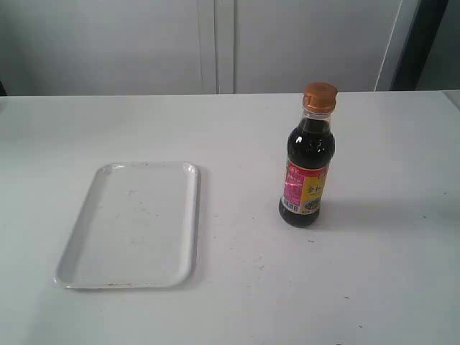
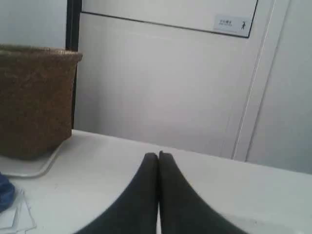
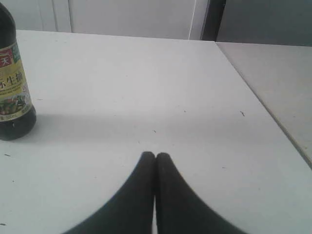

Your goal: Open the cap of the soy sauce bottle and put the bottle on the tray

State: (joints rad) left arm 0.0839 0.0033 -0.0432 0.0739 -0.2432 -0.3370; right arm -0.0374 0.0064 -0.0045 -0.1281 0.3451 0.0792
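The soy sauce bottle stands upright on the white table, right of centre, dark liquid inside and a pink-and-yellow label on its front. Its orange-gold cap sits closed on the neck. The white tray lies flat to the bottle's left with nothing on it. Neither arm shows in the exterior view. My left gripper is shut with nothing between its black fingers, hovering over bare table. My right gripper is shut too, holding nothing, and the bottle's lower half shows at the edge of the right wrist view, well apart from the fingertips.
A woven brown basket on a white tray and a blue object show in the left wrist view. The right wrist view shows the table's edge with a second grey surface beyond it. White cabinet doors stand behind the table.
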